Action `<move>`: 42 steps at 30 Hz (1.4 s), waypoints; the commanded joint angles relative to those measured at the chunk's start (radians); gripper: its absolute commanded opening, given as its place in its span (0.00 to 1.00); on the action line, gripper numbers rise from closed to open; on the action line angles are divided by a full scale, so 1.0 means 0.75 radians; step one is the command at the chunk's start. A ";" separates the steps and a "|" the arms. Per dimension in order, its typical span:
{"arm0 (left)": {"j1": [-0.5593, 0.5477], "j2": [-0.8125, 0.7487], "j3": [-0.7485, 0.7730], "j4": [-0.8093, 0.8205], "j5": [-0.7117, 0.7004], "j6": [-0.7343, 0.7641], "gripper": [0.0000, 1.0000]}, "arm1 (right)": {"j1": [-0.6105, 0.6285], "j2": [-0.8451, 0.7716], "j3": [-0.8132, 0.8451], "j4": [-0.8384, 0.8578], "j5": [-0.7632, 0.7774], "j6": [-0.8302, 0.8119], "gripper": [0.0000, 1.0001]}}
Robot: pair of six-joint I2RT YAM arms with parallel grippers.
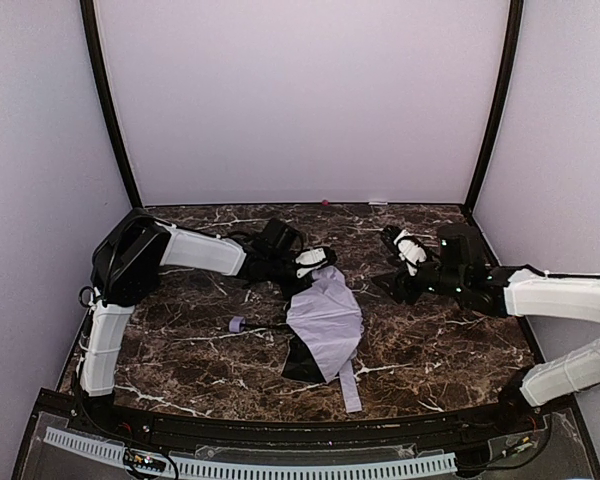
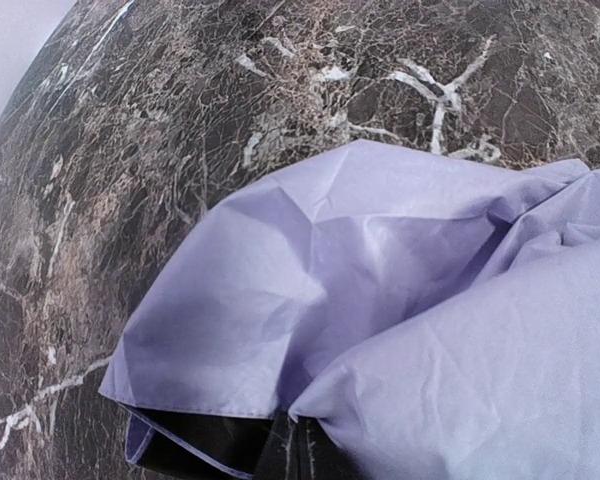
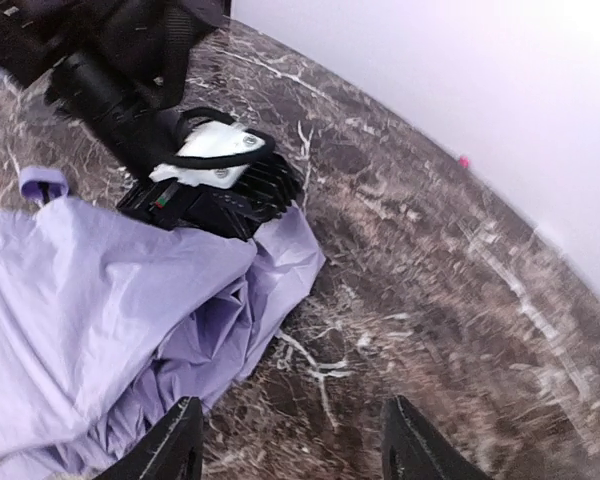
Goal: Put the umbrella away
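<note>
Table point(image 1: 180, 360) of dark veined marble is seen under everything, and the umbrella point(image 1: 325, 318) is laid on it near the middle, between the two arms. It is collapsed, with its pale lavender fabric crumpled in a loose heap. At the near end a strap point(image 1: 349, 388) is trailed toward the front edge. Just left of it a patch of black lining point(image 1: 302, 362) is exposed under the hem. Further left a small lavender handle point(image 1: 236, 324) is set on the marble, joined to the heap by a thin black shaft point(image 1: 265, 328).

At the far end of the heap the left gripper point(image 1: 320, 260) is found at the upper edge of the fabric. From the right wrist its black ribbed tip is seen touching the cloth. It is shut, but whether any cloth is pinched cannot be told — its own wrist view is filled by fabric, lining and marble.

The right gripper point(image 1: 388, 262) is held just right of the umbrella's far end, apart from it, and is pointed toward the left gripper. Its two black fingers point(image 3: 180, 445) are spread wide in its wrist view, with only bare marble between them — nothing is gripped.

Farthest back, a tiny pink speck point(image 1: 325, 202) is seen where the table meets the rear wall point(image 1: 300, 100).
</note>
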 commanded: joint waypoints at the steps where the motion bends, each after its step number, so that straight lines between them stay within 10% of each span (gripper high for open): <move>1: 0.012 0.039 -0.043 -0.060 -0.039 0.027 0.00 | 0.220 -0.323 -0.230 -0.039 0.228 -0.572 0.66; 6: 0.012 0.040 -0.035 -0.061 -0.036 0.022 0.00 | 0.505 -0.493 -0.482 0.198 0.371 -1.046 0.77; 18: 0.014 0.040 -0.026 -0.101 -0.032 0.017 0.00 | 0.728 0.064 -0.322 0.763 0.427 -1.284 0.76; 20: 0.014 0.040 -0.031 -0.100 -0.037 0.023 0.00 | 0.748 0.088 -0.274 0.772 0.385 -1.270 0.67; 25: 0.017 0.040 -0.016 -0.115 -0.048 0.035 0.00 | 0.735 0.059 -0.133 0.553 0.252 -1.083 0.06; 28: 0.031 0.033 0.025 -0.147 -0.068 -0.003 0.00 | 0.640 0.021 -0.046 0.395 0.100 -0.830 0.00; 35: 0.102 -0.252 -0.160 0.144 -0.120 -0.027 0.68 | 0.300 0.052 0.024 0.328 -0.373 -0.104 0.00; 42: 0.120 -0.621 -0.391 0.282 -0.167 -0.006 0.87 | 0.132 0.273 0.159 0.323 -0.534 0.211 0.00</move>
